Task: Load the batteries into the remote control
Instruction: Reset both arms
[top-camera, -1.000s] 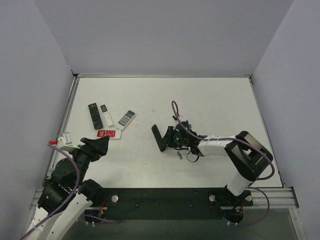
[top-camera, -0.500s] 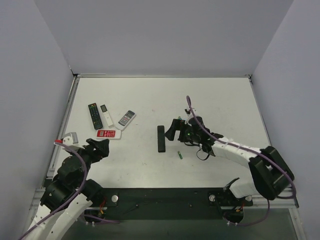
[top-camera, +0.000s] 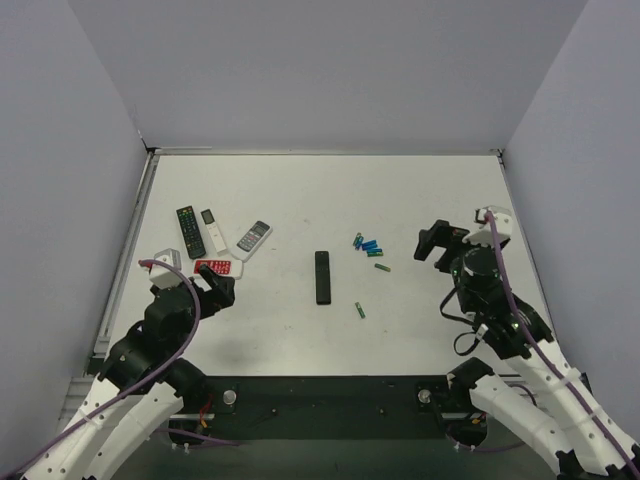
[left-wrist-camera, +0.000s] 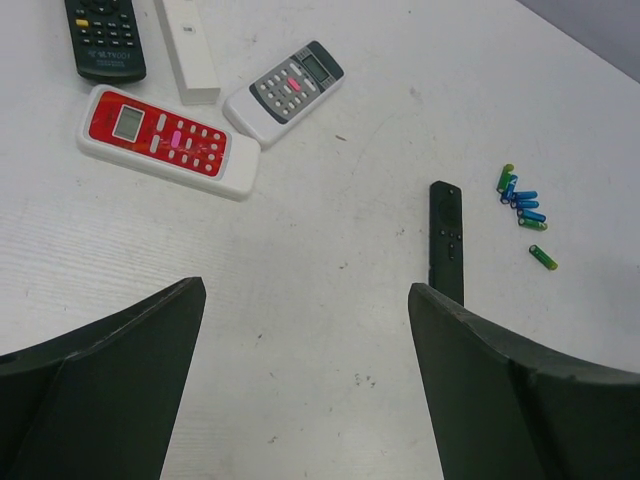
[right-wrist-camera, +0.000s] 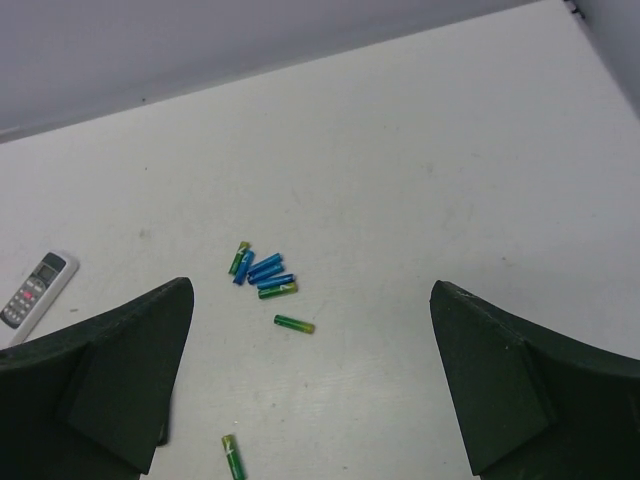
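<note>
My right hand (top-camera: 437, 243) stands wide open with nothing in it. A second ago it was shut, down at the slim plain black remote control (top-camera: 322, 277); it has let go and swung back to the right side of the desk (top-camera: 300, 190). My left hand (top-camera: 215, 290) gapes just as wide, empty, near its own base.

The remote now lies flat and alone mid-desk. Beyond it to the right sits the little heap of blue and green cylinder batteries (top-camera: 368, 246). One green stray (top-camera: 382, 267) lies beside the heap, and another green cell (top-camera: 360, 311) lies just right of the remote's near end.

I read this as a release: the loading is done, or I'm resetting. No orange-red cell shows anywhere, so they may be inside.

The left wrist camera gives me the remote's top face, with small marks and no open bay. The right wrist camera gives no clear sight of the remote but separates the cells one by one.
</note>
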